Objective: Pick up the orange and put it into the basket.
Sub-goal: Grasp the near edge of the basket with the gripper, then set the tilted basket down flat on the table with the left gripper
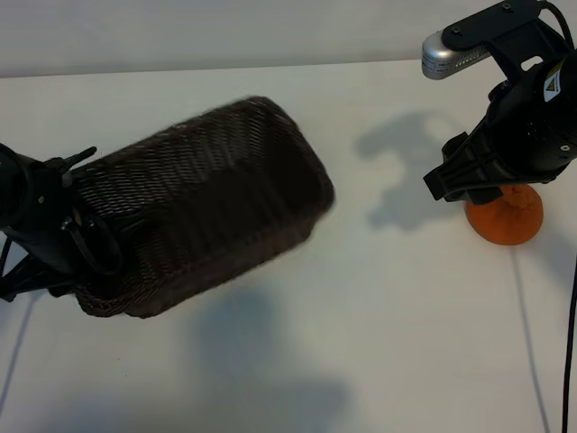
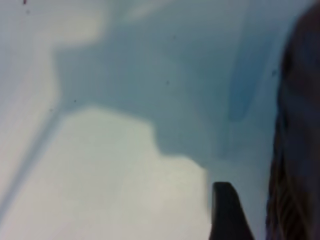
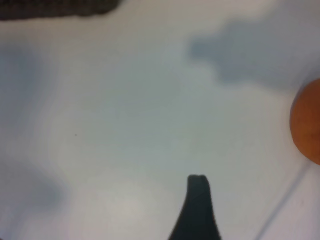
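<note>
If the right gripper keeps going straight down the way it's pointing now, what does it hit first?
Most likely bare table, not the orange. In the right wrist view the right gripper's visible fingertip points at empty white surface, with the orange off to one side. Depth is unclear, so it may brush the fruit.

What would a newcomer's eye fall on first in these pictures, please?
The big dark basket tipped on the table at the left, the left gripper at its end. At the far right the small orange sits half hidden beneath the right gripper.
</note>
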Controlling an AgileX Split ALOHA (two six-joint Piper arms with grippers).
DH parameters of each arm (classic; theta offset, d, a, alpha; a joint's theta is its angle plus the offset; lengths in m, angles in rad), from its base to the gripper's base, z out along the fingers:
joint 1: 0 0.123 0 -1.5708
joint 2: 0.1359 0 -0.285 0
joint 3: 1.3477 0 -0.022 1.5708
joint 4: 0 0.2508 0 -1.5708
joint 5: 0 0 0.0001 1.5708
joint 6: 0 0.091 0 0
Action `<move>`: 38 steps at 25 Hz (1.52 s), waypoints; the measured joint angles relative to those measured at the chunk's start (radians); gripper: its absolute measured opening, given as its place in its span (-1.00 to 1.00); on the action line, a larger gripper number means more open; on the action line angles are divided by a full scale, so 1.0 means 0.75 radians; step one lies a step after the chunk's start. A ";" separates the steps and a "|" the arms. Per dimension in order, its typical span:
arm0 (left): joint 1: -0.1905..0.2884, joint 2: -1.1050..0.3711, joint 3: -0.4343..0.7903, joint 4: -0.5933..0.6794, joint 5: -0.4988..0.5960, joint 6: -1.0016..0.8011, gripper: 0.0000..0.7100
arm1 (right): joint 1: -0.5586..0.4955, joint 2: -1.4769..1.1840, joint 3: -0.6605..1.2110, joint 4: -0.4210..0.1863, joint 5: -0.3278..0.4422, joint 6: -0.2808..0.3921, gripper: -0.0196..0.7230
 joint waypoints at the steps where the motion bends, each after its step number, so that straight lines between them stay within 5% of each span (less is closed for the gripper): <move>1: 0.000 0.000 0.000 0.001 -0.006 0.005 0.19 | 0.000 0.000 0.000 0.000 0.000 0.000 0.56; 14: 0.000 -0.002 0.000 -0.008 -0.013 0.057 0.19 | 0.000 0.000 0.000 0.000 0.001 0.000 0.56; 23: 0.029 -0.208 0.010 -0.027 -0.060 0.094 0.19 | 0.000 0.000 0.000 0.004 0.001 0.000 0.56; 29: 0.093 -0.346 0.010 -0.183 -0.065 0.240 -0.07 | 0.000 0.000 0.000 0.004 0.002 0.000 0.56; 38: 0.131 -0.413 0.011 -0.397 -0.064 0.446 -0.08 | 0.000 0.000 0.000 0.018 0.007 0.000 0.56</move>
